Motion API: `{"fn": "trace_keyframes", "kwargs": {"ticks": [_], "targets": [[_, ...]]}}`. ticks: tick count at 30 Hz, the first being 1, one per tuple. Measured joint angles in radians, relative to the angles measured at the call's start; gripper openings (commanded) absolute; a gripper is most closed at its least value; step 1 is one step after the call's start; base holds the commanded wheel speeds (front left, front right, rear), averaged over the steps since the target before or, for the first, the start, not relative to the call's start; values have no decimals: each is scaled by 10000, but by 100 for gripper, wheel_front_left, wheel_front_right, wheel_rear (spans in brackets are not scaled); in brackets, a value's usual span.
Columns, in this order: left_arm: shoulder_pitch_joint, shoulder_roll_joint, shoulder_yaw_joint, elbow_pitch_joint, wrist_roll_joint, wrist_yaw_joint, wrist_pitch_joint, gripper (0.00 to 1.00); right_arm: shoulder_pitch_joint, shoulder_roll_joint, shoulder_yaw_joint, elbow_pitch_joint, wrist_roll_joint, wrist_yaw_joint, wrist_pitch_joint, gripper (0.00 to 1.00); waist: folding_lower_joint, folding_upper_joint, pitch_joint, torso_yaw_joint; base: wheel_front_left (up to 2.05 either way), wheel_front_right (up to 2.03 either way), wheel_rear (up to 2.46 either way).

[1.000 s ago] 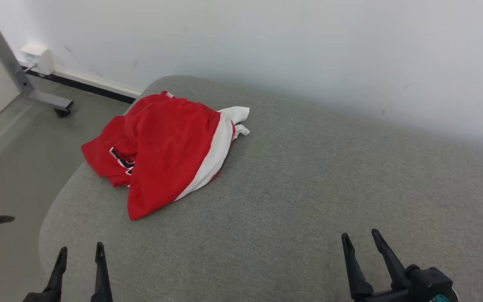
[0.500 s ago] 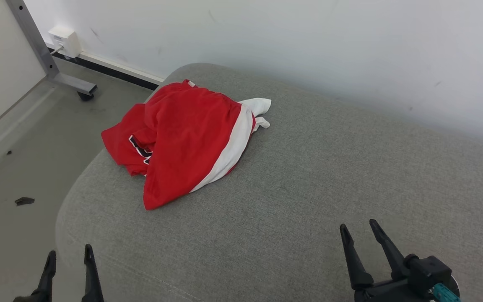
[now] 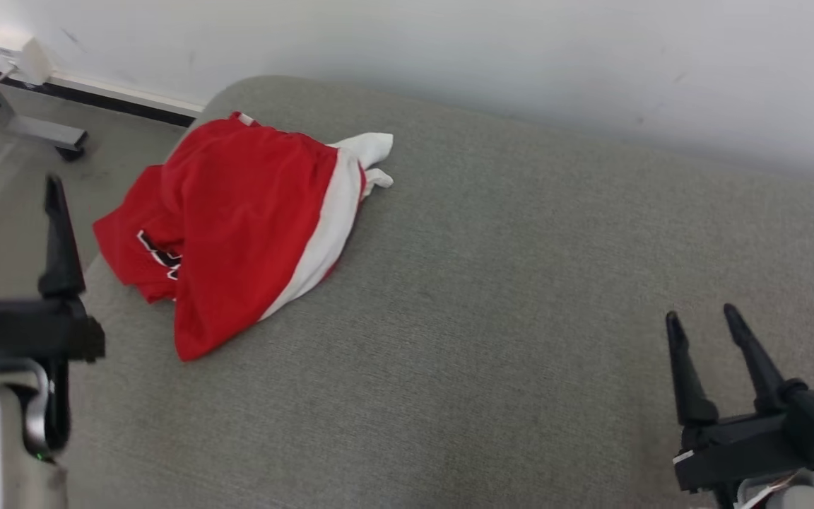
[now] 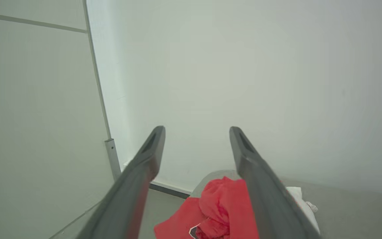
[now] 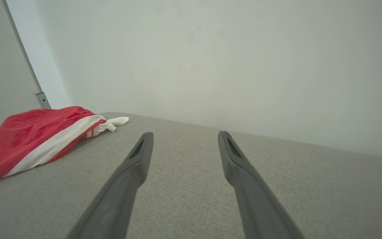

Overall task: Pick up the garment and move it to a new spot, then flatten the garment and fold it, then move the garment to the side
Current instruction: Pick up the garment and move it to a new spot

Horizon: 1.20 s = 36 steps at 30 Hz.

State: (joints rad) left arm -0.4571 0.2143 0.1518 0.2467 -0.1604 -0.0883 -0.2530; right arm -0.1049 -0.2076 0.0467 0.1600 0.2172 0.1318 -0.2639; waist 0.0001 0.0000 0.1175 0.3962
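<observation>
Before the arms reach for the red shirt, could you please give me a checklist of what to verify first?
1. The left pincer open and unloaded: ok, jaws apart, nothing between them.
2. The right pincer open and unloaded: ok, likewise.
3. The garment in sight: ok, bunched at the far left end of the grey cushion.
4. The garment flat: not ok, crumpled.
5. The garment wholly on the cushion: cannot tell, its left part reaches the edge.
6. A bare spot to move it to: ok, free cushion to its right.
</observation>
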Motion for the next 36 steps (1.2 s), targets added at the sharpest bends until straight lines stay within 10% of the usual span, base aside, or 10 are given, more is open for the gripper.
{"fn": "trace_keyframes", "kwargs": {"ticks": [15,32,33,36], "targets": [[-3527,1298,-272,2533,-401,-259,1659,100,-326,-140,-1398,-727,-165,0,-2,100,3,2,2220,-2406,0,0,0],[-3745,2424,-1580,5492,-1728,-410,4909,100,-429,148,-1271,-736,-182,0,-2,100,1,2,3156,-4296,0,0,0],[-3744,2474,-1599,5511,-1791,-414,4753,0,-432,151,-1258,-736,-184,0,-2,100,1,2,3141,-4311,0,0,0],[-3734,2625,-1726,5670,-1814,-428,4391,0,-433,242,-1170,-700,-244,0,-2,100,0,2,3032,-4314,0,0,0]]}}
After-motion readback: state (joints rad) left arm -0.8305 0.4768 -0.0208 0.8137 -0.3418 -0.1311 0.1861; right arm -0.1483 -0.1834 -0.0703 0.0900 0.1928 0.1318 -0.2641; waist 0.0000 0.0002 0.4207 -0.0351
